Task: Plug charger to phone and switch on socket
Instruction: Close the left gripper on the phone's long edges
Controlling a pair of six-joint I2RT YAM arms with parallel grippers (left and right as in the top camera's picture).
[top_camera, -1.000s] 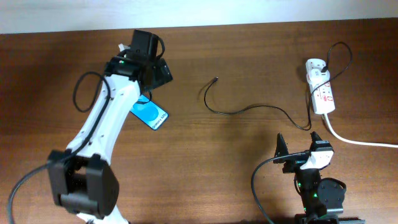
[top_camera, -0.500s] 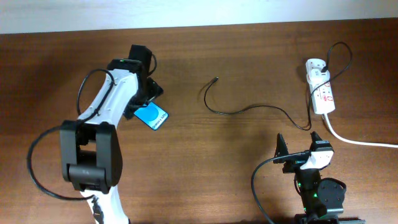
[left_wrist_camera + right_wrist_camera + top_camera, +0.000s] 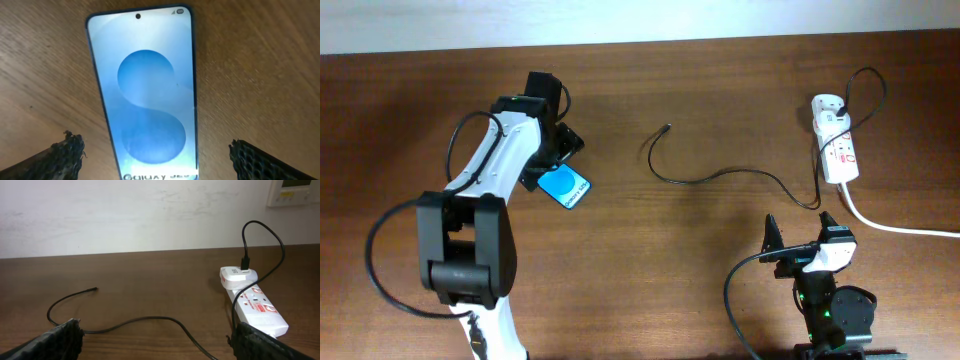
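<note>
The phone (image 3: 567, 187) lies flat on the table, blue screen up, and fills the left wrist view (image 3: 145, 95). My left gripper (image 3: 550, 163) is open just above the phone's near end, one finger on each side, not touching it (image 3: 156, 152). The charger's black cable (image 3: 720, 174) curves across the table. Its connector tip (image 3: 666, 127) lies free and its white adapter (image 3: 827, 108) sits in the socket (image 3: 840, 152). My right gripper (image 3: 800, 232) is open and empty near the front edge, with the cable (image 3: 150, 320) and socket (image 3: 257, 309) ahead of it.
The socket's thick white lead (image 3: 895, 227) runs off to the right edge. A white wall borders the table's far edge (image 3: 150, 255). The left arm's own black cable loops beside it (image 3: 455, 150).
My left arm has swung down and closer over the phone since a second ago, and barely moved in the last half second. The right arm, cable and socket have not moved.
</note>
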